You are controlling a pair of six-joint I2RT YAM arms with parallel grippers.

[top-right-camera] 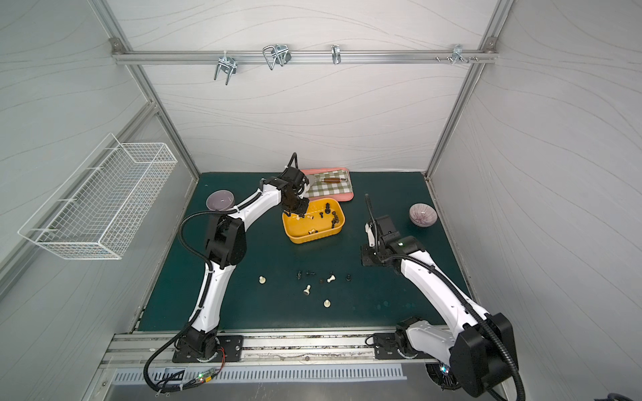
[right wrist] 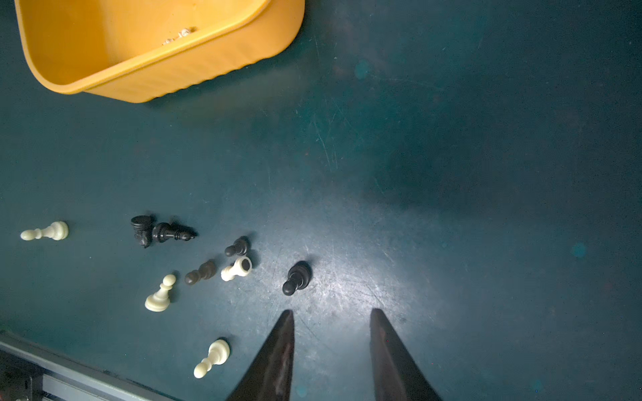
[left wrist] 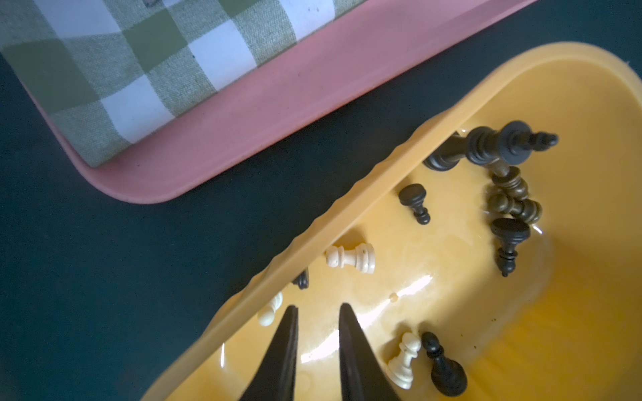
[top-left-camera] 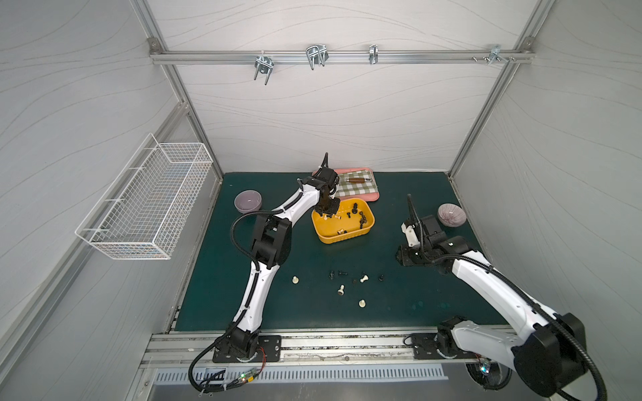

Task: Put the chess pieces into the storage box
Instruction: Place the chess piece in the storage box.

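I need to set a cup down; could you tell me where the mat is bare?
Bare: between the storage box and the right hand, and between the pink tray and the striped bowl. Crowded: the loose chess pieces front centre, and the box under the left hand.

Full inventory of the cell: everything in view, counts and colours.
mat: 1, dark green, floor
storage box: 1, yellow-orange, mid-mat
chess pieces in box: about eleven, dark and cream
chess pieces on mat: 9, five dark, four cream
tray: 1, pink, behind box
cloth: 1, green-white check, on tray
wooden-handled tool: 1, on cloth
lilac bowl: 1, left side
striped bowl: 1, right side
wire basket: 1, white, left wall
hooks: 4, silver, back rail
left claw: open, empty, over box
right claw: open, empty, over mat
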